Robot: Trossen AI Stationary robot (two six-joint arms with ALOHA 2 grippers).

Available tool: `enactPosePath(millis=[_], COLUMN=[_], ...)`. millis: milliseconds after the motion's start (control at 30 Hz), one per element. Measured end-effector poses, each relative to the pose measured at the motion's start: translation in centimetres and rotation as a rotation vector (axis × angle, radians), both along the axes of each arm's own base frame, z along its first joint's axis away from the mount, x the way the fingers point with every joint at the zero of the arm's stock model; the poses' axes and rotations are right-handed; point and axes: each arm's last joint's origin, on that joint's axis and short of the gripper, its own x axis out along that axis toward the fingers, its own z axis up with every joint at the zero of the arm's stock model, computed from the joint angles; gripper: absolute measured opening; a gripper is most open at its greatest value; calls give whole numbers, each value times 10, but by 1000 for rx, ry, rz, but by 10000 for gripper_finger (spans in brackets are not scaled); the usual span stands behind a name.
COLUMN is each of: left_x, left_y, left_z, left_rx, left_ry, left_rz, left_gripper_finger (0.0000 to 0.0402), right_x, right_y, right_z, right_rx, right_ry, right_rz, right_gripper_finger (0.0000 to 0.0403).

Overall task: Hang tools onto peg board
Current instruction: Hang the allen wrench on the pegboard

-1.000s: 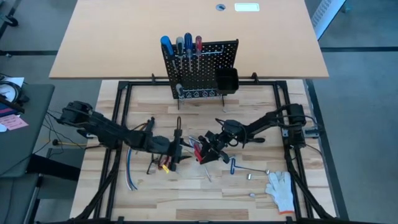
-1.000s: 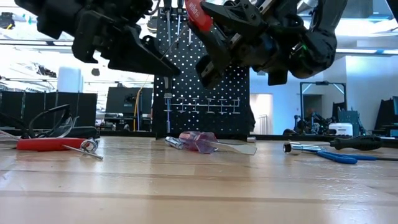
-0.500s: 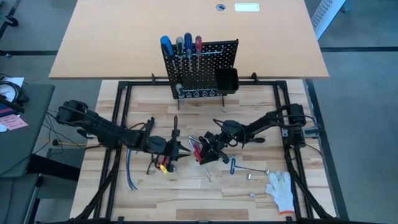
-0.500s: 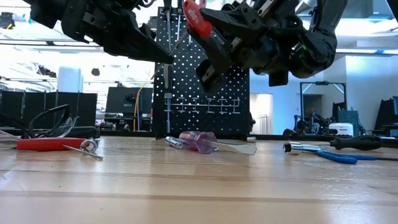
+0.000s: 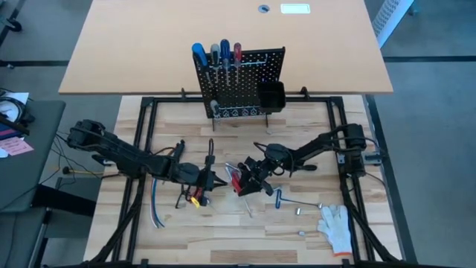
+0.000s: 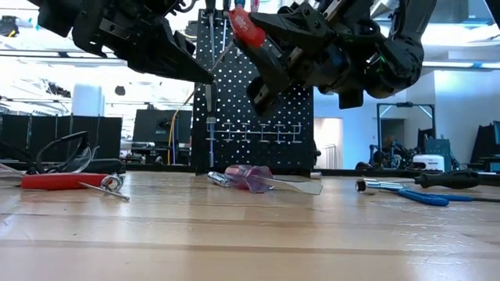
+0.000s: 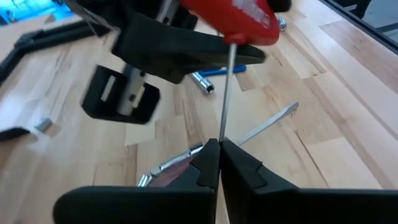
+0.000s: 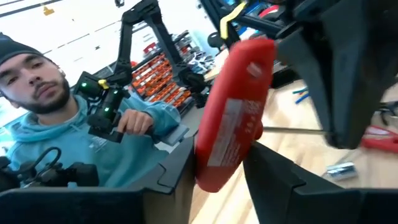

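A screwdriver with a red handle (image 6: 246, 27) and a thin metal shaft (image 7: 225, 93) hangs above the table's middle between my two grippers. My left gripper (image 5: 216, 181) is shut on the shaft. My right gripper (image 5: 249, 181) has the handle (image 8: 233, 118) between its fingers. The black peg board (image 5: 242, 85) stands upright at the table's far edge. Several screwdrivers (image 5: 216, 53) hang along its top, and a small black bin (image 5: 271, 95) is fixed to it. My left gripper pinches the shaft's free end (image 7: 220, 138) between its two fingertips, coming from the table's left and slanting down. The shaft runs on from the fingertips up to the handle, clear of the table. My right gripper holds the red handle (image 8: 217, 155) between its two fingers (image 8: 273, 168), coming from the table's right. The handle lies across the fingers, with its blunt end sticking out past them. The screwdriver is lifted clear of the table, tilted with its shaft toward my left gripper.
On the table lie a clear purple-handled screwdriver (image 6: 250, 176), a red-handled tool (image 6: 58, 181), a blue-handled tool (image 6: 426, 197), a black-handled screwdriver (image 6: 445, 179), coloured cables (image 5: 156, 208) and a white glove (image 5: 336, 227). A person (image 8: 56, 124) sits beyond the table.
My left gripper has shut on the screwdriver's shaft, which it had stood open around a second ago. My right gripper has stayed in place with the red handle.
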Motion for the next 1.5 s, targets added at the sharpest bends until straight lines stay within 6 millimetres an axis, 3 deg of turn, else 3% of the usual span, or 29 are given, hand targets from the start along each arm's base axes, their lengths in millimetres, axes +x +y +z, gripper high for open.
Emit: enactPosePath(millis=[267,500,600,733,833,967,1133,1233,1367,1500], left_x=[-11,-12,-12,-12,-12,-12,-12,-12,-12,-12], left_y=[6,15,18,20,20,21,21,22,24,27], left_z=[-18,-21,-19,-16,-16,-16,-16,-16,-17,-18], left_rx=[-67,-147,-168,-190,-207,-214,-221,-221,-219,-225], left_ry=[-30,-83,-117,-156,-168,-179,-180,-175,-171,-165], left_rz=[107,192,290,368,401,436,442,444,455,472], left_gripper_finger=[1,0,0,0,0,0,0,0,0,0], right_x=[-4,-28,-39,-53,-58,-52,-33,-23,-9,2], right_y=[-14,-16,-2,32,54,72,75,76,86,103], right_z=[-1,18,33,49,54,45,29,27,40,52], right_rx=[-20,-230,-450,-767,-936,-976,-958,-1079,-1271,-1544], right_ry=[74,194,221,178,120,103,111,106,51,29], right_rz=[-29,-295,-495,-754,-818,-773,-794,-792,-807,-823], right_gripper_finger=[177,167,163,158,154,153,178,215,265,286])
